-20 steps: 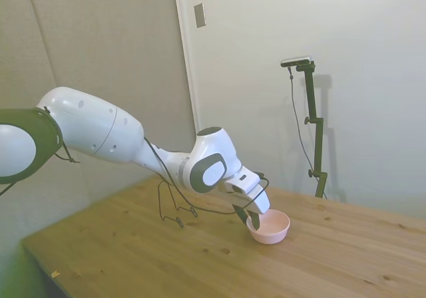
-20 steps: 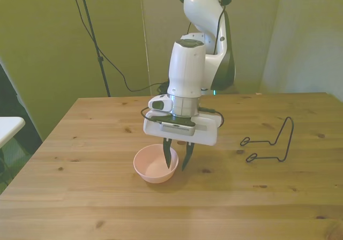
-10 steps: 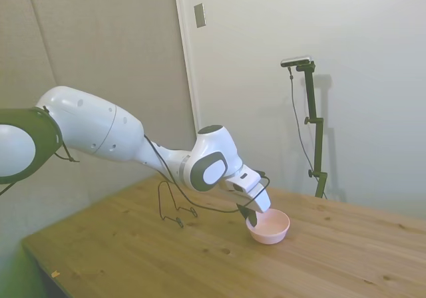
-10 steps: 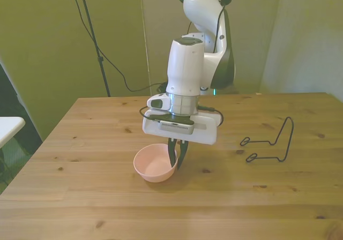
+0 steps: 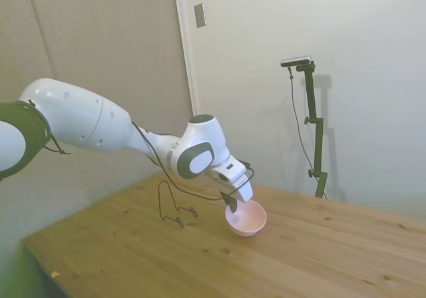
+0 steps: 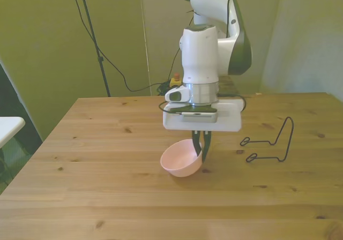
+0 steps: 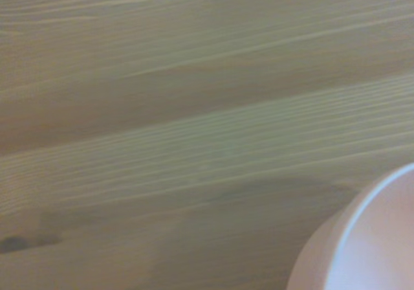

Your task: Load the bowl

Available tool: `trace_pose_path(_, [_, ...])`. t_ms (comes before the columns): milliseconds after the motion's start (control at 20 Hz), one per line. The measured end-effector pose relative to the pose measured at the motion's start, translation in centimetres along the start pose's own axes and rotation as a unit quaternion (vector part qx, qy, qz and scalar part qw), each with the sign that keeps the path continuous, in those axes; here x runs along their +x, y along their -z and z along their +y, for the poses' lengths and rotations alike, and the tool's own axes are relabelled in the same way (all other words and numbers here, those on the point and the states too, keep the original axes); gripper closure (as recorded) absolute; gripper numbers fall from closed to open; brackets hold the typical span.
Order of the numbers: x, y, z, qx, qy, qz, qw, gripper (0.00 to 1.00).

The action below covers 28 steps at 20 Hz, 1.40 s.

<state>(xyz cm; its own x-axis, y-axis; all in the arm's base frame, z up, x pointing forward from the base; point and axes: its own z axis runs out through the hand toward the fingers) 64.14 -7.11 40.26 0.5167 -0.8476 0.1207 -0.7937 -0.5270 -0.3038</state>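
At centre frame in the front view, the white arm's two-finger gripper pinches the rim of the small pale pink round bowl, tilted and lifted off the wooden table (presumably for carrying toward the black wire rack at right).

You have a wooden bench of pale planks with visible knots. A black wire rack stands upright on it toward the front view's right. A dark cable hangs behind the bench's far edge, against the wall.
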Motion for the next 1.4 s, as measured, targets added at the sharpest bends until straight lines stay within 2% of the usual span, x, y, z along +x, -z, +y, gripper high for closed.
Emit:
trace_pose_path(350, [-10.9,4.3,-4.6,0.055,0.045,-0.060,0.9956,1.00])
trace_pose_path(550, [-14.1,5.5,-4.8,0.077,0.059,-0.087,0.9915,1.00])
trace_pose_path(650, [-15.4,6.8,-3.4,0.089,0.071,-0.099,0.9885,1.00])
trace_pose_path(800, [-15.4,6.8,-3.0,0.095,0.076,-0.106,0.9869,1.00])
trace_pose_path(1100, [-14.7,8.0,-1.8,0.137,0.098,-0.128,0.9775,1.00])
trace_pose_path(1400, [-14.0,6.6,-1.0,0.182,0.110,-0.167,0.9627,1.00])
